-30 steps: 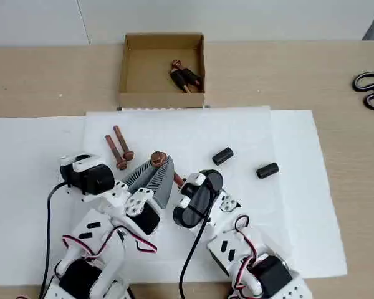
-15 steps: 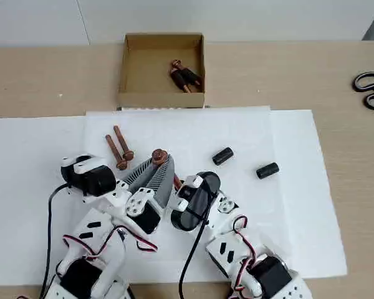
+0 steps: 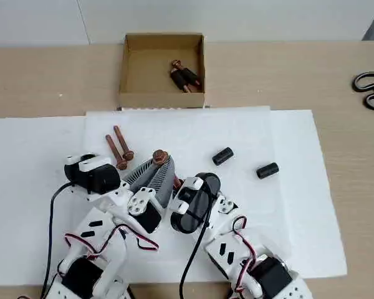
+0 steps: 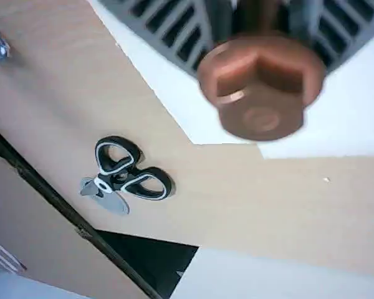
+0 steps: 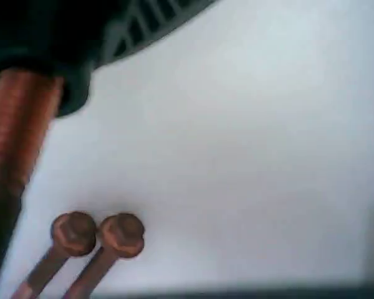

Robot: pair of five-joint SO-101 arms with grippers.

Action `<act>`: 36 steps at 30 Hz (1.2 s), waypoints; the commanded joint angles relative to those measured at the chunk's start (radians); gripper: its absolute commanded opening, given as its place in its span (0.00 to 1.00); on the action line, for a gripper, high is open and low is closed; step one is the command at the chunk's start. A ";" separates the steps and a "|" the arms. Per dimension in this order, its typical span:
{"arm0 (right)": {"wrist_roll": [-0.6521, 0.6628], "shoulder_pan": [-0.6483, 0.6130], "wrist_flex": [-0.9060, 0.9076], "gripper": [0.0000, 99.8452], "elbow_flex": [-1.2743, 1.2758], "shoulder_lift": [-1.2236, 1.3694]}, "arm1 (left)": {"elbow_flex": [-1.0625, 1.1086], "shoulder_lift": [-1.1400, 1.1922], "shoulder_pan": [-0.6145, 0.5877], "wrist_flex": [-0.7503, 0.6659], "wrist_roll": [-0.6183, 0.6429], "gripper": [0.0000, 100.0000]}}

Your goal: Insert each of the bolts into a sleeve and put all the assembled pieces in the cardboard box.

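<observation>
Left tool [image 3: 159,167] is clamped on a copper bolt [image 3: 159,156], its grey ribbed fingers [image 4: 168,25] pressing in from both sides just behind the hexagonal head. That head sticks out past the tips, pointing away from the arms toward the cardboard box [image 3: 162,98]. From the left wrist view the head fills the space between the fingers.

Right beside it sits the right tool [image 3: 179,184], tucked under its own dark wrist housing; I cannot tell whether it is closed or apart. In the right wrist view a threaded copper shaft runs out of a dark piece close to the camera, but I cannot say what that dark piece is.

Two loose bolts [image 3: 120,149] lie side by side on the white sheet [image 3: 299,187], just left of the held one, heads toward the arms. Two black sleeves [image 3: 222,156] lie apart from each other on the sheet to the right, the farther one at [image 3: 267,170].

The box stands on the table [image 3: 50,75] beyond the sheet's far edge, open on top, with assembled pieces [image 3: 186,76] lying in its right half. Black-handled scissors [image 3: 371,89] rest at the table's far right edge, well apart from everything else.
</observation>
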 commanded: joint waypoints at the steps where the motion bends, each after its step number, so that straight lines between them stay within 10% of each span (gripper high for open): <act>1: 0.011 -0.001 -0.038 0.00 -0.020 -0.008 | -0.008 -0.006 0.040 0.051 -0.006 0.00; 19: 0.011 0.001 -0.038 0.00 -0.043 -0.008 | -0.002 -0.008 0.161 0.258 -0.057 0.01; 25: 0.011 0.001 -0.038 0.00 -0.043 -0.008 | -0.002 -0.003 0.161 0.262 -0.058 0.17; 36: 0.011 0.005 -0.038 0.00 -0.037 -0.008 | -0.010 -0.005 0.063 0.284 -0.295 0.20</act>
